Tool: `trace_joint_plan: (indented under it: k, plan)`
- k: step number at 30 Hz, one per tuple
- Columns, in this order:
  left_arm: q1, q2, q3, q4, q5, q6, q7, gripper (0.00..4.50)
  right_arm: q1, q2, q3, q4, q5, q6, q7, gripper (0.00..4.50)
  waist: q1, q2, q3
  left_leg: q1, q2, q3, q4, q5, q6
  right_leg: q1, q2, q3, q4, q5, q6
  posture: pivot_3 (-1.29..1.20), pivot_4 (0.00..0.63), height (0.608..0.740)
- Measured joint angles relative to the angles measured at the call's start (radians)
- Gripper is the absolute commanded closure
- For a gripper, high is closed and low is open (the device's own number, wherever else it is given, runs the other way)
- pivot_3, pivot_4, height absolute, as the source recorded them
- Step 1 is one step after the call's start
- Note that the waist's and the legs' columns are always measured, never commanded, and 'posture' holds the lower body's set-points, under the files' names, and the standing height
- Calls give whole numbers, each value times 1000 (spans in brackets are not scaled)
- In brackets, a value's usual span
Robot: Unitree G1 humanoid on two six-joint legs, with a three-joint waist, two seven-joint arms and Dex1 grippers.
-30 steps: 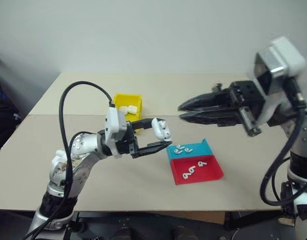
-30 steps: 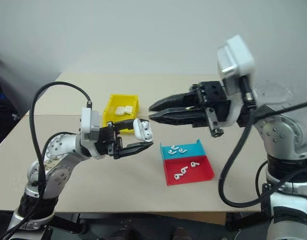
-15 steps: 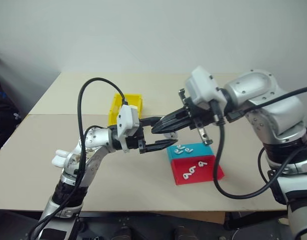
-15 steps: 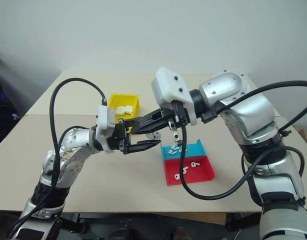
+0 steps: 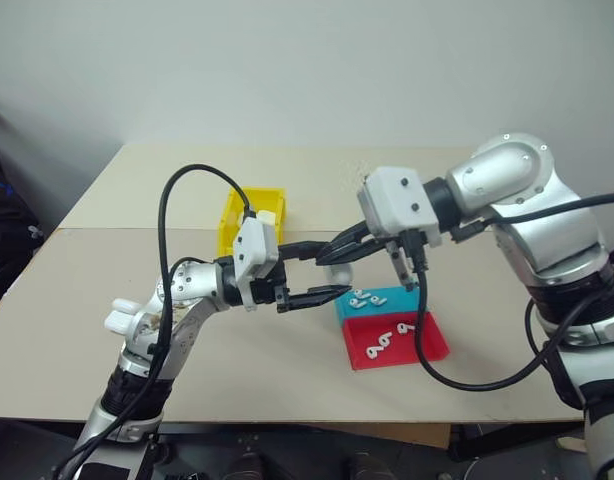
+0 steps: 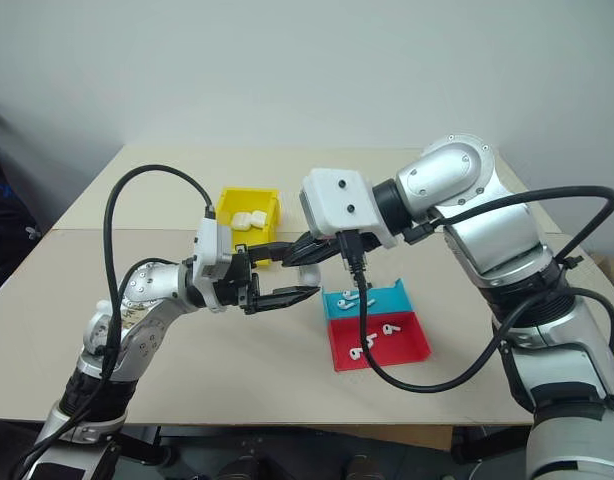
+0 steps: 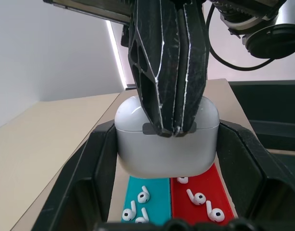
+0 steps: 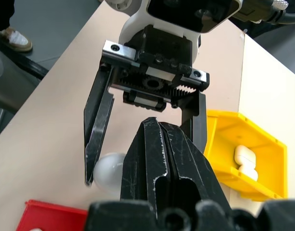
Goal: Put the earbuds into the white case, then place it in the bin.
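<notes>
My left gripper [image 5: 332, 272] is shut on the white case [image 7: 166, 144] and holds it in the air over the table, left of the trays. The case's lid looks closed in the left wrist view. My right gripper [image 5: 325, 258] is shut with nothing between its fingers. It reaches in from the right, and its joined fingertips [image 7: 174, 127] rest on the case's top at the lid seam. Loose earbuds [image 5: 365, 298] lie in the teal tray, and more earbuds [image 5: 382, 342] lie in the red one. The yellow bin [image 5: 232, 215] stands behind the left gripper with white cases [image 8: 246, 156] inside.
The teal tray [image 5: 407, 295] and the red tray [image 5: 427, 345] lie one behind the other at the table's middle right, just below and right of the grippers. A black cable [image 5: 419, 320] from my right wrist hangs over them.
My right arm swung in from the right and down, and its shut fingertips now sit on the case. The case's lid stood open a second ago and now looks closed. The left gripper barely moved.
</notes>
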Motion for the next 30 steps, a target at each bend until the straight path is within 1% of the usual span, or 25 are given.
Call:
trace_joint_plan:
  k: [4, 7, 11, 14, 18, 20, 22, 26, 30]
  plan:
    - [0, -3, 11, -9, -3, -8, 3, 1716, 12, 1, -56, 22, 45, 17, 5, 4488, 0, 0, 0, 0, 0, 0, 0, 0, 0, 0, 0, 0, 0, 0, 0, 0, 150, 740]
    - [0, -7, 16, -18, -5, -12, 4, 1716, 12, 3, -158, 52, 110, 40, -12, 4488, 1, 0, 0, 0, 0, 0, 0, 0, 0, 0, 0, 0, 0, 0, 0, 0, 150, 740]
    - [1, -11, 24, -21, -7, -12, 20, 1716, 23, 2, -270, 63, 169, 84, -72, 4488, 1, 0, 0, 0, 0, 0, 0, 0, 0, 1, 0, 0, 0, 0, 0, 0, 150, 740]
    - [5, -15, 59, -30, -9, -11, 55, 1716, 100, -22, -339, 36, 194, 109, -126, 4488, 2, 0, 0, 0, 0, 0, 0, 0, 0, 1, 0, 0, 0, 0, 0, 0, 150, 740]
    - [-2, -27, 122, -35, 10, -6, 178, 1716, 280, -36, -396, -44, 210, 167, -223, 4488, 2, 0, 0, 0, 0, 0, 0, 0, 0, 1, -1, 0, 0, 0, 0, 0, 150, 740]
    - [-26, -31, 134, -28, 65, 8, 270, 1716, 353, -38, -419, -88, 230, 196, -272, 4488, 2, 0, 0, 0, 0, 0, 0, 0, 0, 1, -1, 0, 0, 0, 0, 0, 150, 740]
    - [-84, -48, 129, 14, 152, 33, 382, 1716, 405, -42, -434, -130, 238, 213, -316, 4488, 3, -1, 0, 1, -1, -1, 1, 0, 0, 2, 0, 0, 0, 0, 1, 0, 150, 740]
    - [-233, -71, 93, 197, 379, 50, 625, 1716, 496, -39, -460, -201, 252, 261, -405, 4488, 5, -1, 0, 1, -1, -1, 1, 0, 0, 2, -1, 0, -1, 1, 2, 0, 150, 740]
    - [-311, -107, 64, 392, 522, 102, 783, 1716, 550, -38, -467, -223, 275, 302, -466, 4488, 1, -1, 0, 0, -1, -1, 0, 0, 0, 1, -1, 0, -2, 1, 2, 0, 150, 740]
